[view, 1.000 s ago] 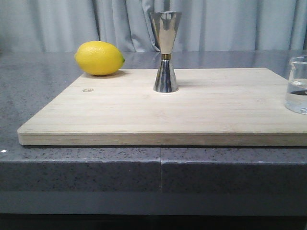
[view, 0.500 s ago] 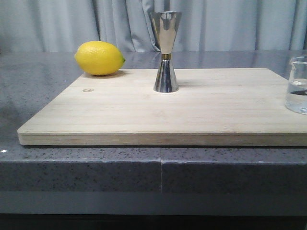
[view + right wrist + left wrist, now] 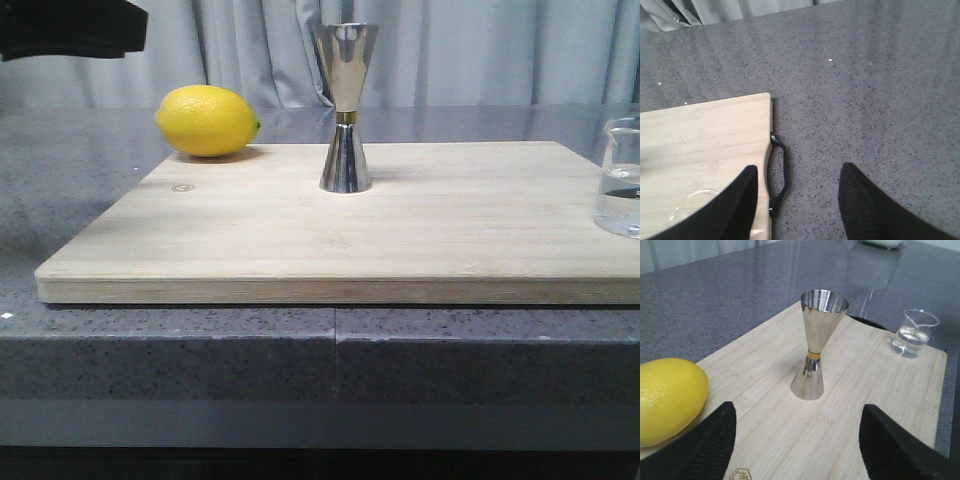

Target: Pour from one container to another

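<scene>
The steel jigger (image 3: 345, 110) stands upright mid-board, a gold band at its waist; the left wrist view shows the jigger (image 3: 816, 345) too. The clear glass beaker (image 3: 620, 178), part filled with clear liquid, sits at the board's right edge and appears as the beaker (image 3: 914, 333) beyond the jigger. My left gripper (image 3: 797, 440) is open above the board, short of the jigger, nothing between its fingers. My right gripper (image 3: 798, 200) is open over the board's right end, with the beaker's rim (image 3: 692, 202) partly hidden by one finger.
A yellow lemon (image 3: 207, 121) lies at the back left of the wooden cutting board (image 3: 250, 240). The board has a black handle (image 3: 779, 172) on its right end. Dark speckled countertop (image 3: 865, 100) surrounds it. A dark part of the left arm (image 3: 70, 25) shows top left.
A dark part of the left arm has come into the front view at the top left. The jigger, beaker and lemon have not moved.
</scene>
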`<state>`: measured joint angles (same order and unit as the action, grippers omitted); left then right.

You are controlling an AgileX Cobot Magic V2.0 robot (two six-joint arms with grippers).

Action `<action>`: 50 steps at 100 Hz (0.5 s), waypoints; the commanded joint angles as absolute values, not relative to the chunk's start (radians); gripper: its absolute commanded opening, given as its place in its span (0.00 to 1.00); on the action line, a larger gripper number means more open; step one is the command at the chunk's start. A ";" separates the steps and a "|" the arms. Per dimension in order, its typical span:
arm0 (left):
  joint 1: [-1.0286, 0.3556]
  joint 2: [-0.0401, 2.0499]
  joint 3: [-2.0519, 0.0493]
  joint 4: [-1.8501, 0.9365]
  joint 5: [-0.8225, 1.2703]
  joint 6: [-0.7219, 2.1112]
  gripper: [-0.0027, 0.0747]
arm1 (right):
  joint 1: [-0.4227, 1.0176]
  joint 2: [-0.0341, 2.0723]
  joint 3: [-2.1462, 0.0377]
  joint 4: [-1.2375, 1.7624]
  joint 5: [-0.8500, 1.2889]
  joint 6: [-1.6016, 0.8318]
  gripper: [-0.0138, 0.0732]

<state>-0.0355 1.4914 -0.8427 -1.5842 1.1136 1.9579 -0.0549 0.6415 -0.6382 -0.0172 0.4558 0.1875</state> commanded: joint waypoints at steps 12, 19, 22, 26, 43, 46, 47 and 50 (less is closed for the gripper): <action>-0.129 1.597 -0.919 -1.700 1.201 2.043 0.64 | -0.062 0.648 -0.674 -0.030 0.386 0.178 0.55; -0.173 1.641 -0.958 -1.698 1.199 2.045 0.64 | -0.062 0.648 -0.674 -0.030 0.387 0.178 0.55; -0.193 1.661 -0.975 -1.698 1.197 2.045 0.64 | -0.062 0.648 -0.674 -0.030 0.391 0.178 0.55; -0.211 1.681 -1.004 -1.696 1.194 2.045 0.64 | -0.062 0.648 -0.674 -0.030 0.395 0.178 0.55; -0.262 1.756 -1.112 -1.694 1.192 2.045 0.64 | -0.062 0.648 -0.674 -0.036 0.450 0.178 0.55; -0.268 1.765 -1.128 -1.694 1.192 2.045 0.64 | -0.062 0.648 -0.674 -0.039 0.457 0.178 0.55; -0.267 1.768 -1.137 -1.694 1.192 2.045 0.64 | -0.062 0.648 -0.674 -0.038 0.459 0.178 0.55; -0.274 1.779 -1.153 -1.694 1.192 2.045 0.64 | -0.062 0.648 -0.674 -0.038 0.459 0.178 0.55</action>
<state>-0.2539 1.7947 -1.0808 -1.6297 1.1311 2.0430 -0.0549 0.6415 -0.6382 -0.0238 0.5095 0.1875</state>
